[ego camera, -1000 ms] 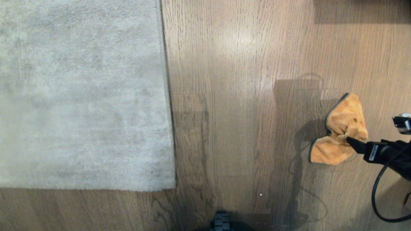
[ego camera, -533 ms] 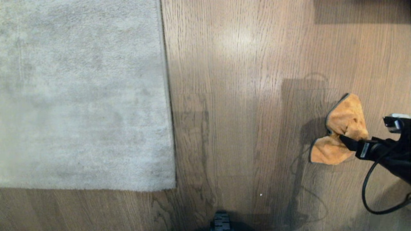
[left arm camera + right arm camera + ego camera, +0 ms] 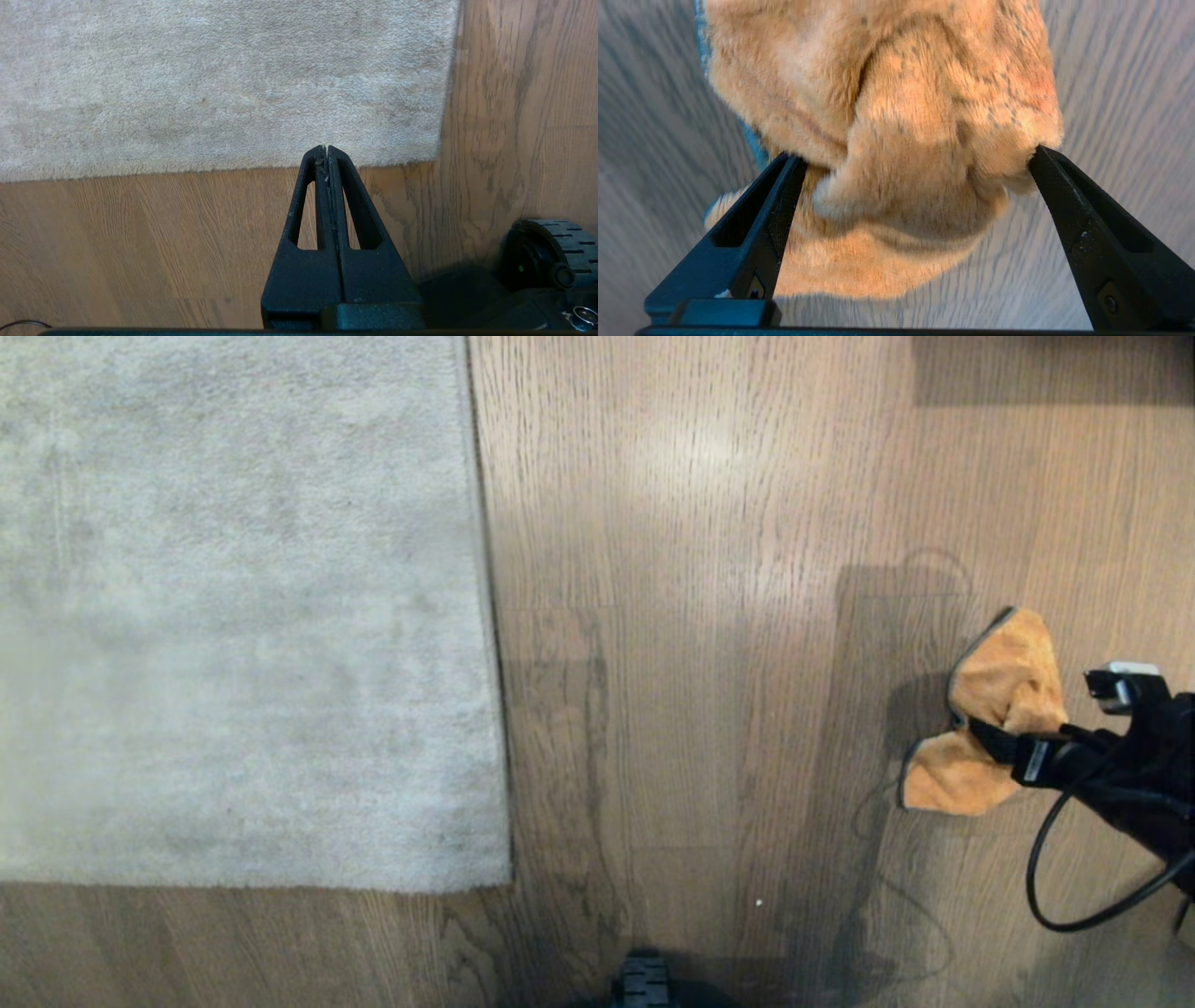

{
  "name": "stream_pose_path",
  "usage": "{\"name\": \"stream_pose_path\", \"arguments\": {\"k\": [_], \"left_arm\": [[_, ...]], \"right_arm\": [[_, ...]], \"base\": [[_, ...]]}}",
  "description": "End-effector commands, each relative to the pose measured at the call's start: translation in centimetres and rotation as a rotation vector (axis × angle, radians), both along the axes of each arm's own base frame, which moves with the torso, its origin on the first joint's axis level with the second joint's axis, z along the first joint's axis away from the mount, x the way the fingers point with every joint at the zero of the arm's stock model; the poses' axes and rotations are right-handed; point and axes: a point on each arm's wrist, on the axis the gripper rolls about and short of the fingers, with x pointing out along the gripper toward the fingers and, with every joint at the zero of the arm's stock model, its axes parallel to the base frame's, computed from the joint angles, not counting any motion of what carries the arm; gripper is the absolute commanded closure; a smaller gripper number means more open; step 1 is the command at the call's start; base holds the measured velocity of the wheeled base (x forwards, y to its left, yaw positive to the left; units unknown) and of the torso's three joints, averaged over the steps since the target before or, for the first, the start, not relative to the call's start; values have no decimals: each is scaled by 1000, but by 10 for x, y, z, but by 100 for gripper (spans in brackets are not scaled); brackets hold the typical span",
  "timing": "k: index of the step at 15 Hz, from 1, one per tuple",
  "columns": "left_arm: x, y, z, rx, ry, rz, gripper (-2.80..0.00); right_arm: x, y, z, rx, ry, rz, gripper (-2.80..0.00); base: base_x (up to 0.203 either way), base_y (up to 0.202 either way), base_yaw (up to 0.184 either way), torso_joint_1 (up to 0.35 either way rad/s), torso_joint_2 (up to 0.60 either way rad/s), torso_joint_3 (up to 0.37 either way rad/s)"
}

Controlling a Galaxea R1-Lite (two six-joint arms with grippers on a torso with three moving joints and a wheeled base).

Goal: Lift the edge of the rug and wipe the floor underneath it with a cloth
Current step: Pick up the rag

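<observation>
Between the right claw (image 3: 915, 158) fingertips, cloth (image 3: 896, 121) pile, overhead just orange.

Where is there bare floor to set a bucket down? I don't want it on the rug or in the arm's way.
The widest bare floor lies between the rug edge and the cloth. A narrower strip runs along the rug's near border. It is crowded at the right, where the open right pincer straddles the cloth, its cable looping beside it.

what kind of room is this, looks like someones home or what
Probably a room in a home, perhaps a living room or bedroom. The wood-plank floor and a pale grey soft-pile rug lying flat on it suggest that, and an orange cloth lies crumpled on the planks.
</observation>
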Motion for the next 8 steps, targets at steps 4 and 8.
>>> {"name": "stream_pose_path", "arguments": {"k": [4, 8], "left_arm": [[0, 0, 0, 0, 0, 0, 0], [0, 0, 0, 0, 0, 0, 0]], "right_arm": [[17, -1, -8, -3, -10, 10, -280], [26, -4, -9, -9, -30, 10, -280]], "base": [[0, 0, 0, 0, 0, 0], [0, 0, 0, 0, 0, 0]]}}
